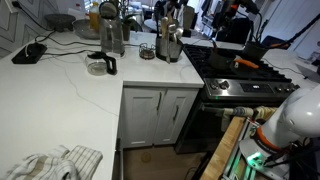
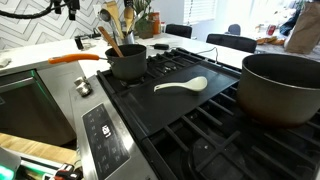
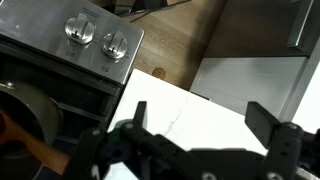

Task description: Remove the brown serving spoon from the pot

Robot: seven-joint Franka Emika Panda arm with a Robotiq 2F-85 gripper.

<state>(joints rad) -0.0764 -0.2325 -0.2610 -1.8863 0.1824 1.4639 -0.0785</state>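
Gripper is up near the top in an exterior view, right by the stovetop. In the wrist view the gripper (image 3: pixel 200 135) points down. Its dark fingers (image 3: pixel 130 125) are spread wide apart, with nothing between them and nothing touched.

Wrist view, left to right: two steel stove knobs (image 3: pixel 78 30), a strip of wood floor (image 3: pixel 185 45), and a white veined surface (image 3: pixel 190 100) under the fingers. There is a brownish blur at lower left; I can't tell what it is.

Stovetop in an exterior view, left to right: control panel (image 2: pixel 100 130), then the pot (image 2: pixel 127 65), dark with an orange handle (image 2: pixel 72 58), on a front burner. The brown serving spoon (image 2: pixel 108 38) stands tilted inside it, handle up. A white spoon (image 2: pixel 182 86) lies flat on the griddle just beside the pot. A larger dark pot (image 2: pixel 282 85) is at far right.

Room: white counter (image 1: pixel 60 100) with a crumpled cloth (image 1: pixel 50 162) near its front edge, glass jugs (image 1: pixel 112 35) at the back, and white cabinets (image 1: pixel 160 115) below.
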